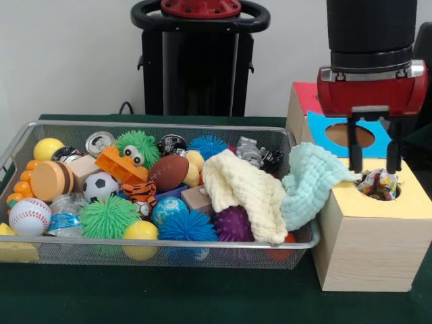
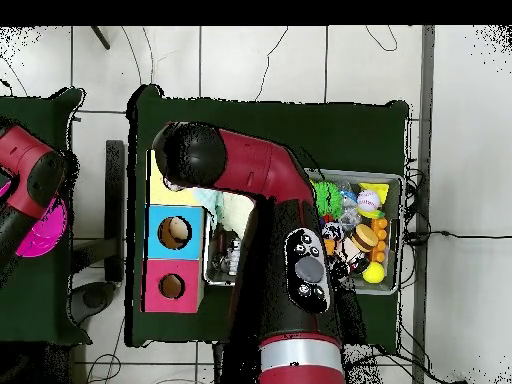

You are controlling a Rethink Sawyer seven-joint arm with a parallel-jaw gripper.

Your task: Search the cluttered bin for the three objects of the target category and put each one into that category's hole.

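Wire-mesh bin (image 1: 20, 138) of toys beside the wooden box (image 1: 368, 246), with the gripper (image 1: 374, 165) directly above the yellow-topped hole (image 1: 379, 191).

The bin lies lengthwise across the table, its right end just beside the box. Inside it, spiky balls (image 1: 108, 217), a small football (image 1: 168, 173) and other toys crowd its left and middle. The cream cloth (image 1: 244, 200) sprawls at the bin's right end, draped toward the near rim. The teal cloth (image 1: 312, 180) hangs over the bin's right rim, touching the box top. The dotted white cloth (image 1: 378, 183) sits bunched in the hole. The fingers stand spread apart, holding nothing, straddling the hole.
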